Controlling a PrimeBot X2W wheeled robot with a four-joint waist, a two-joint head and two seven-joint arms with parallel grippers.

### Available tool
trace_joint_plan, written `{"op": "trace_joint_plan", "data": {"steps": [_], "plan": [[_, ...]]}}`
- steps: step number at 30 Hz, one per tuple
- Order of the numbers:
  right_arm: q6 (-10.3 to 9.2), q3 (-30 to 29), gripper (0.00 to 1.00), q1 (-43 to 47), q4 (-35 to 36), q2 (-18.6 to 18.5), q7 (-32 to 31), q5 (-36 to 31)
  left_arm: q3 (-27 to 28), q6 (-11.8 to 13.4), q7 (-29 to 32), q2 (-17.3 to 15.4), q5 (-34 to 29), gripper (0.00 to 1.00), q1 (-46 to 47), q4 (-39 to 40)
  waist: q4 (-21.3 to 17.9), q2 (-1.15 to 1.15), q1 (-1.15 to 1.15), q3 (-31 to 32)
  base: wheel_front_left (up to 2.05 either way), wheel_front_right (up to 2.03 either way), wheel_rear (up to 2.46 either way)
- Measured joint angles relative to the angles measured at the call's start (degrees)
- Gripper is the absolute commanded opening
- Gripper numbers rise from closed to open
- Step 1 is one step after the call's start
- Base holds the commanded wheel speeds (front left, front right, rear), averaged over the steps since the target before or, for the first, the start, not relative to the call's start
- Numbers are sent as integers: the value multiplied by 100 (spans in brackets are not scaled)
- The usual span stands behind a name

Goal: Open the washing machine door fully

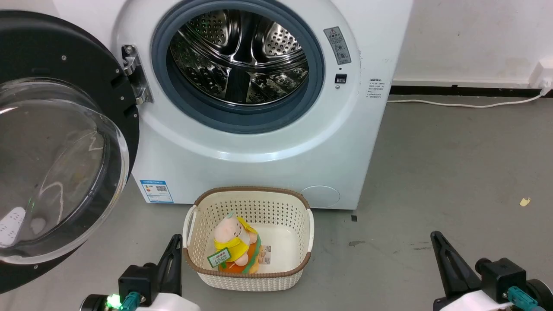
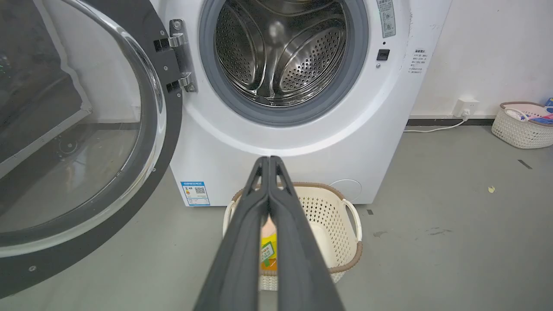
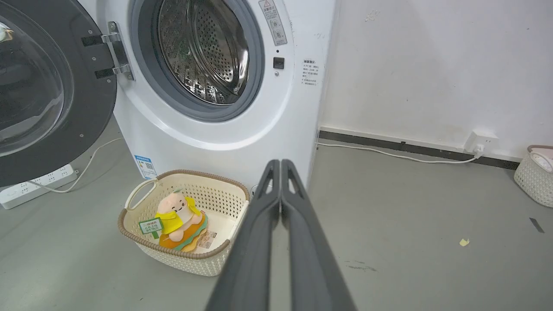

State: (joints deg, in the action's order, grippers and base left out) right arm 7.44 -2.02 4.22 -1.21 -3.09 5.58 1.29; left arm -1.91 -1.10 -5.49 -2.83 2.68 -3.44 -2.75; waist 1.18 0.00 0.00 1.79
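Note:
The white washing machine (image 1: 268, 142) stands ahead with its steel drum (image 1: 239, 56) exposed inside the grey gasket. Its round black door (image 1: 60, 142) with the clear bulging window hangs swung out wide to the left on the hinge (image 1: 134, 73); the door (image 2: 82, 138) also shows in the left wrist view and the door (image 3: 47, 86) in the right wrist view. My left gripper (image 1: 176, 238) sits low at the bottom left, shut and empty, its fingers (image 2: 268, 162) pressed together. My right gripper (image 1: 436, 235) is at the bottom right, shut and empty, its fingers (image 3: 280, 163) together too.
A cream perforated basket (image 1: 302, 242) with a plush toy (image 1: 235, 246) sits on the grey floor in front of the machine, between my grippers. A white power strip (image 3: 39, 185) lies under the door. A cable (image 1: 458, 103) runs along the wall. Another basket (image 2: 520, 125) stands far right.

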Motion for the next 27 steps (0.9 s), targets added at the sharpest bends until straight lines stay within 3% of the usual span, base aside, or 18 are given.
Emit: {"op": "trace_joint_plan", "data": {"steps": [27], "plan": [[0, 109, 0, -177, 43, 0, -316, -43, 98, 51, 313, 0, -116, 0, 137, 144, -69, 0, 0, -105, 0, 0, 0]]}}
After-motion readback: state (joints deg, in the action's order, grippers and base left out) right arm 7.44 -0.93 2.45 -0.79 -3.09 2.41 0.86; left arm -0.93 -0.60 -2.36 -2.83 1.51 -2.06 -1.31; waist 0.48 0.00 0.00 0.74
